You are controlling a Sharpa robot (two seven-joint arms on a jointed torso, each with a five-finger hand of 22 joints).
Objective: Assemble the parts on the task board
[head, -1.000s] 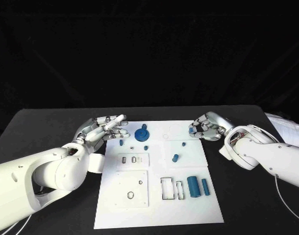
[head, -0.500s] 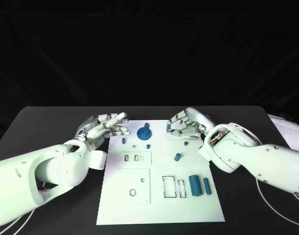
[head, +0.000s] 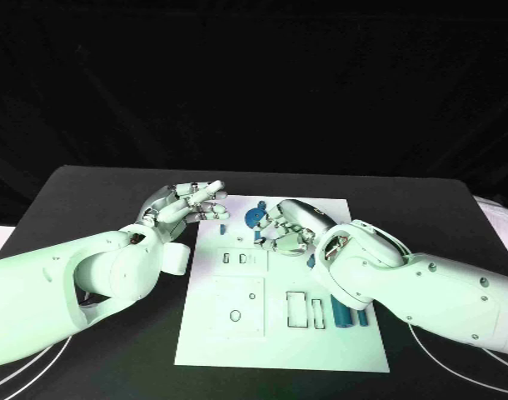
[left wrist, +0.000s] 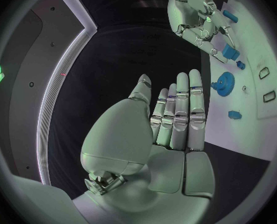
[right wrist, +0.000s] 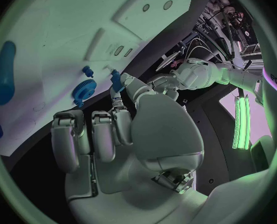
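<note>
Both hands up top | our right hand (head: 288,223) pinches a small blue peg (right wrist: 116,79) over the task board (head: 281,350) | left hand (head: 188,208) empty, fingers straight.

A soft green light falls on the head view; the white task board (head: 281,333) and the pale arms look greenish and bright; the black table (head: 98,187) stays very dark and the far background is black. The board shows no strong glare; shadows on it are faint. The two wrist views are round with a dark frame; edges bend near the rim; things at the rim look soft and blurry. In the right wrist view a bright green strip (right wrist: 240,122) glows; a thin white line of light (left wrist: 51,102) curves in the left wrist view.
</note>
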